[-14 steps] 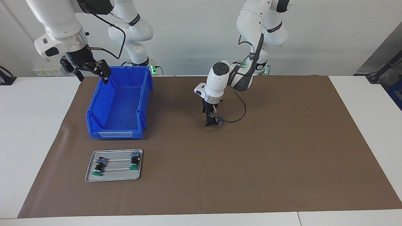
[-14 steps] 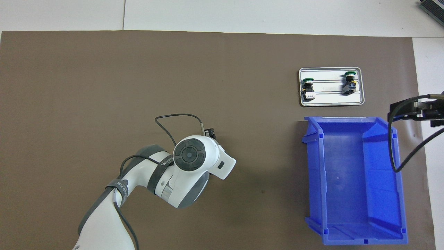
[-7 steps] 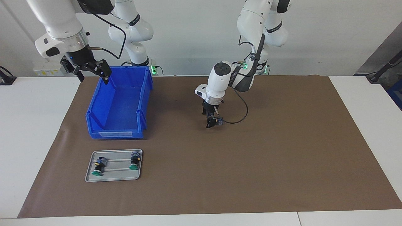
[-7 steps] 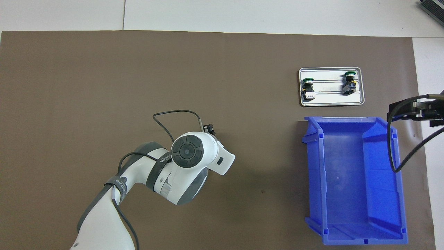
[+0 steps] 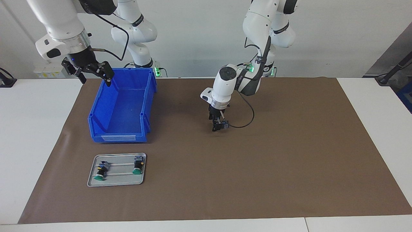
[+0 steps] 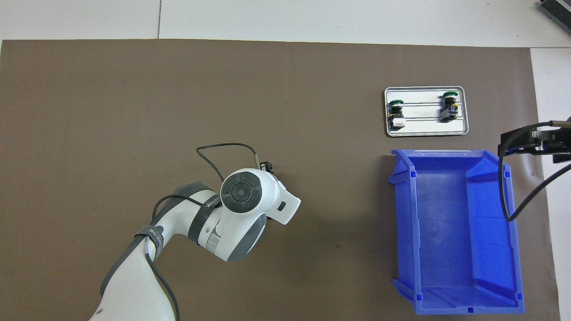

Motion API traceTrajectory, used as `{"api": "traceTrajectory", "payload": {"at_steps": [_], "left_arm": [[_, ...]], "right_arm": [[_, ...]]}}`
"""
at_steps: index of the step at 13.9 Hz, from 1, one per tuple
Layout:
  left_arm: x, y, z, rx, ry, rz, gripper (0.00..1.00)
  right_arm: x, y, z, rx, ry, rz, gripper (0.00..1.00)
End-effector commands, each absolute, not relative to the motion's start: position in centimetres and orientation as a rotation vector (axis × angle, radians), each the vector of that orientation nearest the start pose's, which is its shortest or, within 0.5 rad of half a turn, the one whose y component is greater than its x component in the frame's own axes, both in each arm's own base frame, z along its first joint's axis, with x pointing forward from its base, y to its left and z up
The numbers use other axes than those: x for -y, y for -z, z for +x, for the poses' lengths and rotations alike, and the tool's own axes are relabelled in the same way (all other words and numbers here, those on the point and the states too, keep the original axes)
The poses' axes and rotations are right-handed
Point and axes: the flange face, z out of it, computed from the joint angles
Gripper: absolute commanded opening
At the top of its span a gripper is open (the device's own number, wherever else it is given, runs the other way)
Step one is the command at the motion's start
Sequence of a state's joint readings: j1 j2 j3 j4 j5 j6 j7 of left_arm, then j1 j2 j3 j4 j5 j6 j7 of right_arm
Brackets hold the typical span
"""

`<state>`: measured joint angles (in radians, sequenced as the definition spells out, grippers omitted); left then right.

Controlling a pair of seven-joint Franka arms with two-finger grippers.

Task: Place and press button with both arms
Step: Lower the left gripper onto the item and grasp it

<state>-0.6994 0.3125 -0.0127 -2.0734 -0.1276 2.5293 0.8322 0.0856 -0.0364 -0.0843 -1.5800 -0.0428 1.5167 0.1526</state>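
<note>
Two arms shared the table: the left gripper (image 5: 218,125), low on the brown mat (image 5: 289,161) mid-table, had edged slightly away from the robots with the button (image 5: 223,123) at its fingertips, grip unclear, suggesting placement neared; the right gripper (image 5: 93,72) waited spread beside the blue bin (image 5: 96,112).

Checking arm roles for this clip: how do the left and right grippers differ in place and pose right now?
The left gripper is down at the brown mat mid-table, pointing straight down; the right gripper hangs raised over the blue bin rim, waiting, fingers open. Both are black, on white arms.
</note>
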Motion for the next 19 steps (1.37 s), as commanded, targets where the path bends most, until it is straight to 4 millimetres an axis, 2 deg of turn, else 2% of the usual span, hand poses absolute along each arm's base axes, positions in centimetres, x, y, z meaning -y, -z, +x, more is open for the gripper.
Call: {"api": "traceTrajectory", "payload": {"at_steps": [1,2,3,4,5,8,10,11,13,15,17,19], "left_arm": [[38.8,-29.5,45.8,-2.109,0.197,-2.432,0.66],[38.9,-29.7,45.9,-2.109,0.194,-2.434,0.56],[39.1,-29.9,46.1,-2.109,0.204,-2.433,0.41],[39.1,-30.1,46.3,-2.106,0.209,-2.436,0.15],[39.2,-30.4,46.4,-2.1,0.221,-2.44,0.0],[38.7,-32.9,48.2,-2.048,0.297,-2.469,0.0],[37.4,-34.8,49.1,-2.011,0.35,-2.488,0.0],[36.1,-35.6,49.7,-1.967,0.37,-2.518,0.0],[35.2,-36.3,50.2,-1.937,0.388,-2.538,0.0],[32.9,-36.1,51.6,-1.859,0.392,-2.651,0.0],[30.5,-35.8,52.8,-1.859,0.411,-2.745,0.0],[26.4,-35.5,54.5,-1.908,0.435,-2.799,0.0]], "right_arm": [[0.5,-63.1,54.0,-0.262,-0.046,-3.128,1.0],[0.6,-63.1,54.0,-0.264,-0.049,-3.128,1.0],[0.6,-63.1,53.9,-0.264,-0.051,-3.128,1.0],[0.5,-63.1,53.9,-0.264,-0.056,-3.129,1.0],[0.4,-63.1,53.9,-0.264,-0.054,-3.129,1.0],[-0.1,-63.2,54.0,-0.262,-0.044,-3.129,1.0],[0.1,-63.1,54.0,-0.267,-0.046,-3.128,1.0],[0.1,-63.1,54.0,-0.264,-0.046,-3.128,1.0],[0.1,-63.1,54.0,-0.264,-0.046,-3.128,1.0],[0.1,-63.1,53.9,-0.264,-0.051,-3.129,1.0],[0.1,-63.2,53.9,-0.264,-0.051,-3.129,1.0],[0.1,-63.2,53.9,-0.264,-0.051,-3.128,1.0]]}}
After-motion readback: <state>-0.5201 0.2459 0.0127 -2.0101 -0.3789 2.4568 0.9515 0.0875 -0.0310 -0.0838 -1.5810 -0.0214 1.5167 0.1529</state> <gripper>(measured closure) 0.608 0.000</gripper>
